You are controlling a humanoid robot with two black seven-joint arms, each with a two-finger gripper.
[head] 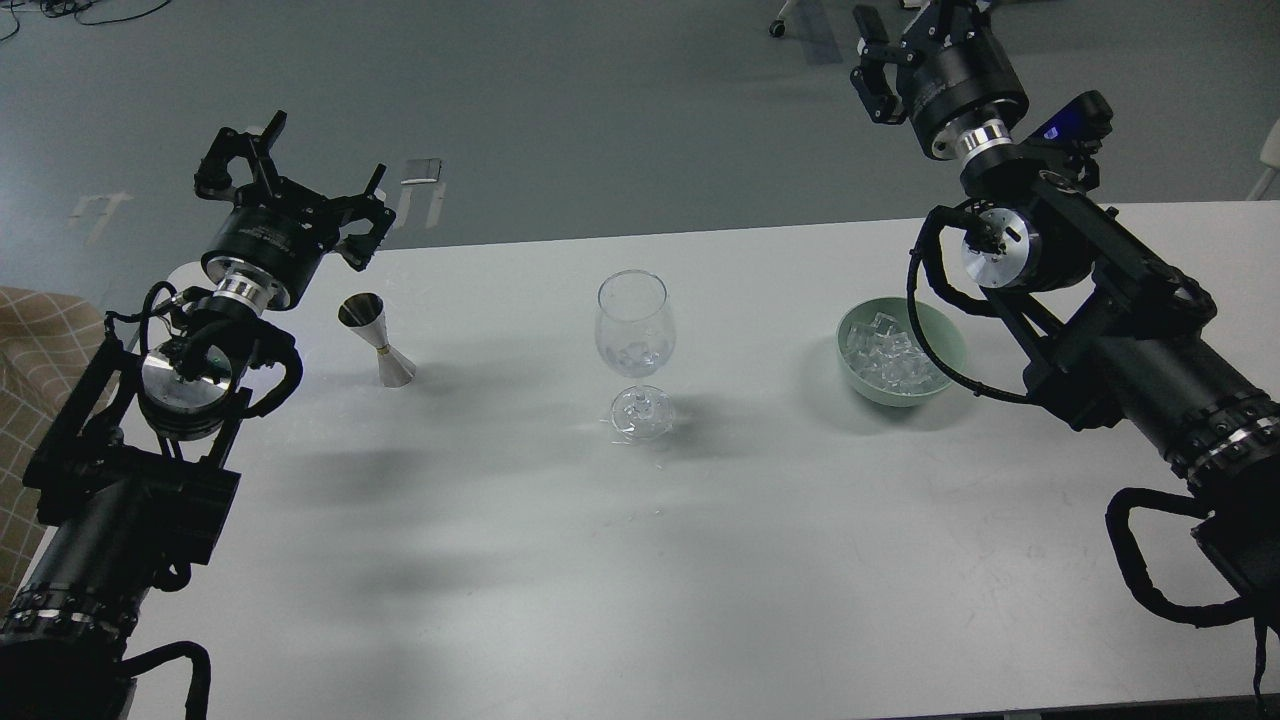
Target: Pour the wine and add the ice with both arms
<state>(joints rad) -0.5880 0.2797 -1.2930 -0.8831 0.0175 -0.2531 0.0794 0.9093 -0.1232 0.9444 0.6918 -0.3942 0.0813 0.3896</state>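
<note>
Ice (893, 358), clear glassy chunks, fills a round green bowl (950, 330).

The right arm's black two-finger gripper (905, 40) is partly cut off by the top edge. A black cable loop (925, 330) crosses the pale green ice bowl (945, 340), hiding part of its rim. Liquid level in the clear stemmed wine glass (634, 325) cannot be determined.

My left arm (120, 480) and right arm (1120, 330) are black. Silver round caps mark my joints. Black cables loop alongside.
</note>
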